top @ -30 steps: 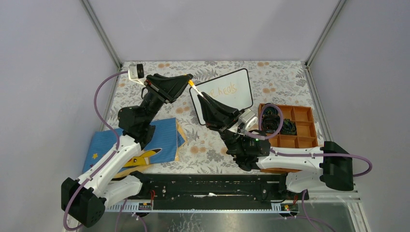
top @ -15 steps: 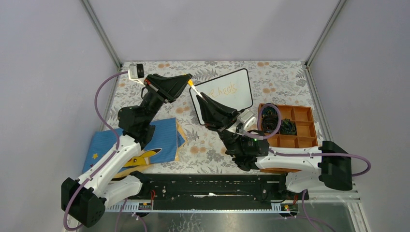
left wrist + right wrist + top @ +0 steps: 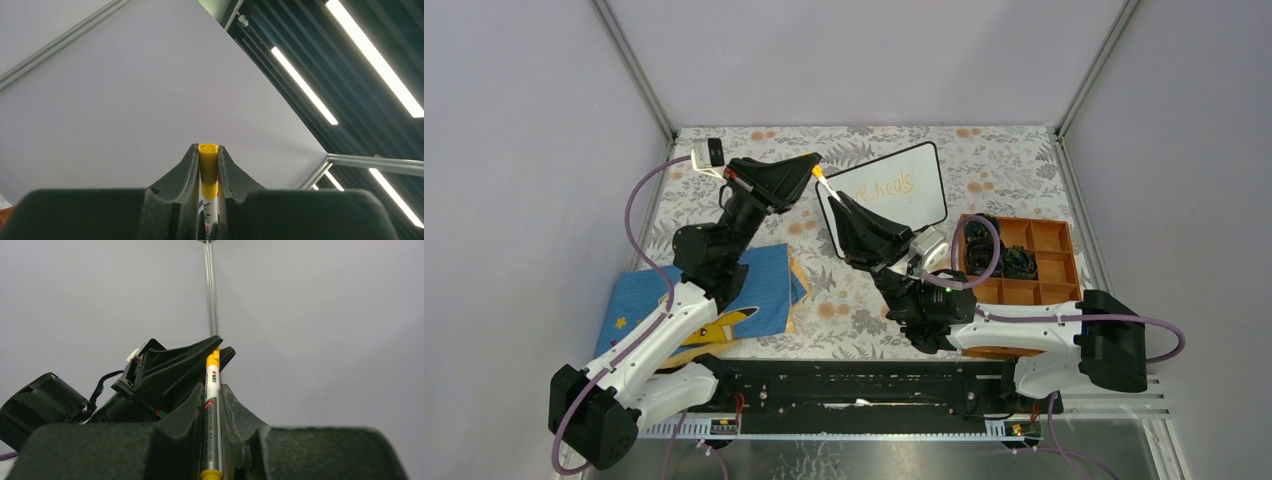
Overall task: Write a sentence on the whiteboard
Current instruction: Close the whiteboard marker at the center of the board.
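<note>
Since the earlier frames the left wrist has turned slightly and the right arm's elbow has edged leftward; the left fingers have closed further. The left fingers [image 3: 804, 167] are clamped tight on the yellow cap [image 3: 208, 162] of a marker [image 3: 828, 184]. The right fingers [image 3: 848, 210] are closed just as narrowly on its white barrel, and the pen is held in the air between them. Just behind them on the floral surface [image 3: 1014, 170] sits the whiteboard [image 3: 919, 205]. The orange sentence [image 3: 892, 186] on it is partly hidden by the right fingers.

Bright, even light, soft shadows; ceiling strips [image 3: 304, 85] glare overhead.
</note>
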Controlling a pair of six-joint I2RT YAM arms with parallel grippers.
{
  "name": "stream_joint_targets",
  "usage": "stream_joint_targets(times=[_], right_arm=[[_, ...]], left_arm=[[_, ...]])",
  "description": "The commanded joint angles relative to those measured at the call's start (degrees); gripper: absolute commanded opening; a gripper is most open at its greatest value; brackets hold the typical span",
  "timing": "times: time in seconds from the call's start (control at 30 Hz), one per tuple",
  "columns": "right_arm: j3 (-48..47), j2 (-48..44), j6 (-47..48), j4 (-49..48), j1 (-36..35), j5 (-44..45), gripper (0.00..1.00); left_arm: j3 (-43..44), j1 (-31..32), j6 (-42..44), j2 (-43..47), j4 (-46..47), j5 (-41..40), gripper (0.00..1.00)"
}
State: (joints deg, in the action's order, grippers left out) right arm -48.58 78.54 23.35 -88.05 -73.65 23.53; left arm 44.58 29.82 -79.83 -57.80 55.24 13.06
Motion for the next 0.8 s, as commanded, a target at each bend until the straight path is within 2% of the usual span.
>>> stream_joint_targets(times=[0.0, 0.77], right_arm=[[-3.71, 0.71, 0.90, -2.68, 0.51, 1.07, 0.00], [-4.55, 1.84, 1.26, -3.18, 1.14, 1.73, 0.00]], left_arm=[[-2.21, 3.39, 0.82, 0.51, 0.50, 5.14, 0.00], [-3.14, 10.72, 3.41, -0.74, -0.53, 3.79, 0.00]])
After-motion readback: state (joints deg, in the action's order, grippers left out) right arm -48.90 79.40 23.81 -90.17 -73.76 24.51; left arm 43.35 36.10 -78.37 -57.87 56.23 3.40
